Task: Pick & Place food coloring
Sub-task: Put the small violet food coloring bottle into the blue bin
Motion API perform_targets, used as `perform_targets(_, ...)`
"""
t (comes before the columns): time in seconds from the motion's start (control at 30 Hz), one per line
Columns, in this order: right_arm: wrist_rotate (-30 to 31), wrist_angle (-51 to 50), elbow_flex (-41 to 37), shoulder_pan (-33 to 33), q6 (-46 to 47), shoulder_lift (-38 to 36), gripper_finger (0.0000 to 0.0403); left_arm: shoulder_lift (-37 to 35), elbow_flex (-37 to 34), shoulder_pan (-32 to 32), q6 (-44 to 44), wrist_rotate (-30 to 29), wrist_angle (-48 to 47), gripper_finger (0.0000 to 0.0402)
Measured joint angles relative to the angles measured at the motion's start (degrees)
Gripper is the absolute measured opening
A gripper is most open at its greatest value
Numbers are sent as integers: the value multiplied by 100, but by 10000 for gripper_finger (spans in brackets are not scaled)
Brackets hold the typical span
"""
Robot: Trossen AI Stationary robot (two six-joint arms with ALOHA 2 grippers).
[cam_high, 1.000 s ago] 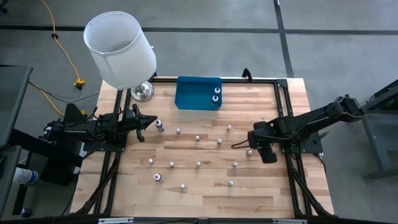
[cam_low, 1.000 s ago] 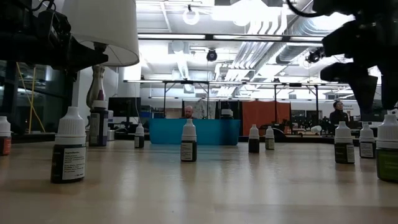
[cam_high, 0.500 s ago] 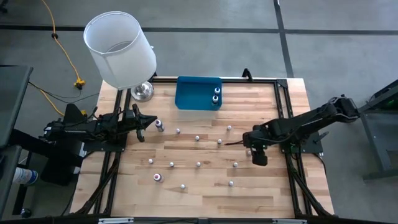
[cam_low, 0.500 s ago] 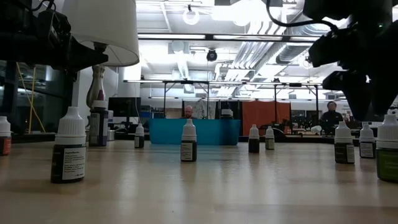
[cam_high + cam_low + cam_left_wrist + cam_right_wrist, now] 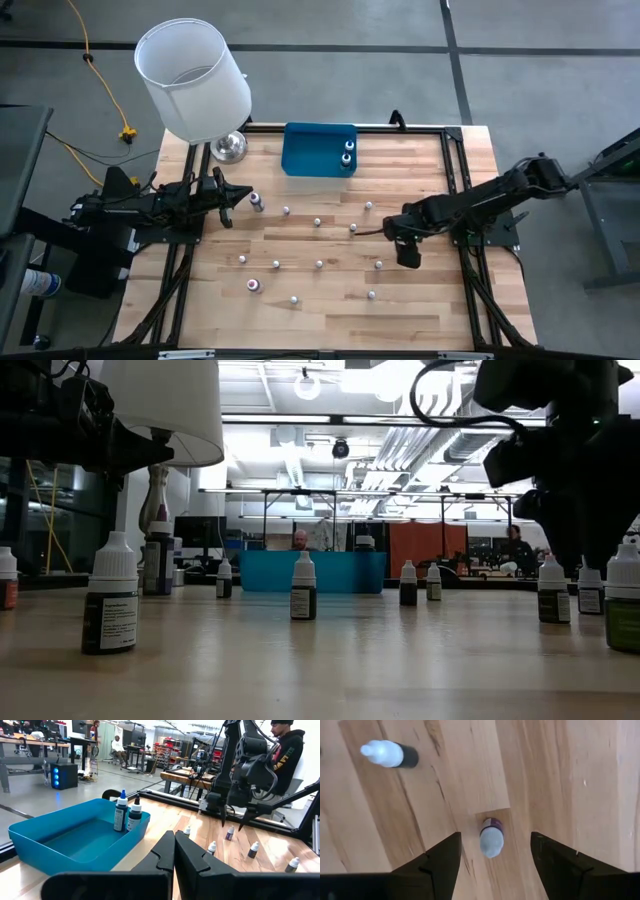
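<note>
Right gripper (image 5: 492,857) above table (image 5: 420,160), jaws spread wide, nothing pinched. Purple-bodied food coloring bottle (image 5: 491,836) upright directly between fingers (image 5: 437,862), touching neither (second, dark bottle (image 5: 390,754) well outside jaws). Left gripper (image 5: 174,851) at table edge, jaws pressed together, blue tray (image 5: 35,837) ahead of them.

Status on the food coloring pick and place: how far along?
Done: two bottles stand in the blue bin. In hand: nothing yet; the right gripper is open above a purple-bodied bottle, not gripping. Left: about a dozen bottles scattered on the table. The left gripper waits shut at the table's left edge.
</note>
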Motion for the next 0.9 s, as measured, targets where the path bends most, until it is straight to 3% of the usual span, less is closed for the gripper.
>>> perform_targets(0.9, -117, -122, 0, -15, 1532, 118, 216, 1, 0, -2, 0, 2, 1, 0)
